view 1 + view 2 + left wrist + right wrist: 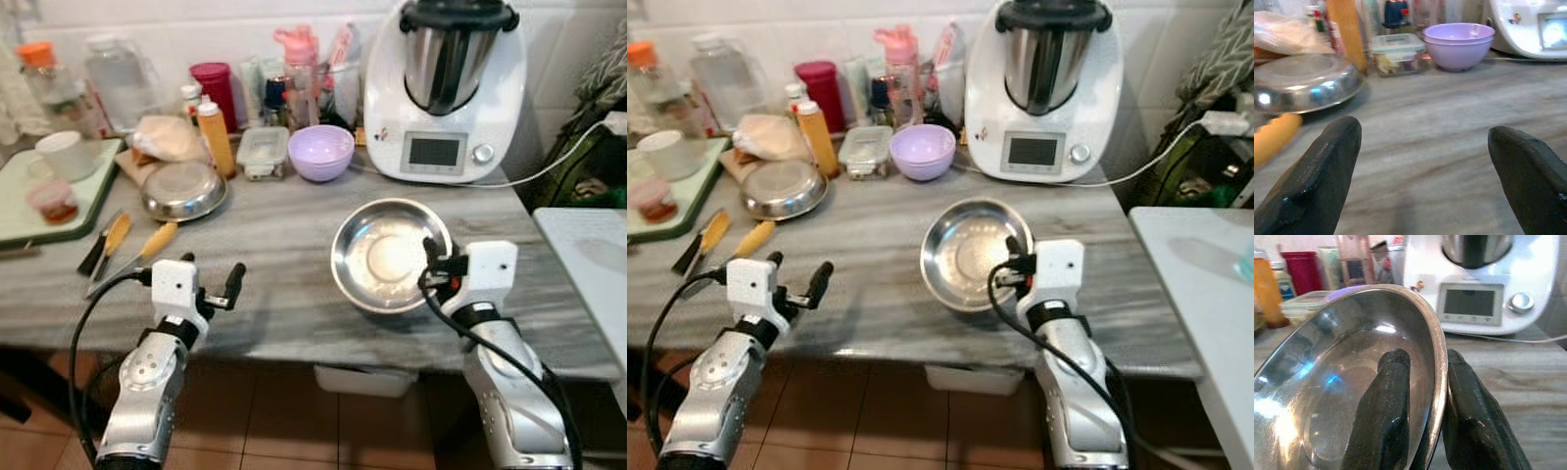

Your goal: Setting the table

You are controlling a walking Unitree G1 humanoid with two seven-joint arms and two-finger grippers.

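The right gripper (432, 266) pinches the rim of a steel bowl (384, 253) at centre right of the head view, one finger (1385, 401) inside the rim and the other outside. The bowl sits over the grey marble-look counter (284, 245), tilted in the wrist view; it is lifted clear of the surface. The left gripper (210, 282) hovers at lower left of the frame over the counter's front edge, jaws spread wide and holding nothing.

A second steel bowl (183, 189) lies upside down at middle left, beside an orange sauce bottle (216, 135). A lilac bowl (321, 152) stands in front of the bottles at upper centre, and a white kitchen machine (446, 93) fills the upper right (its cable trails off to the right).

The step in hand looks like carrying this bowl away for table setting. The next move likely calls for a level lift, since a one-sided rim grip lets the bowl swing, then a turn toward the white surface (593, 264) at right.
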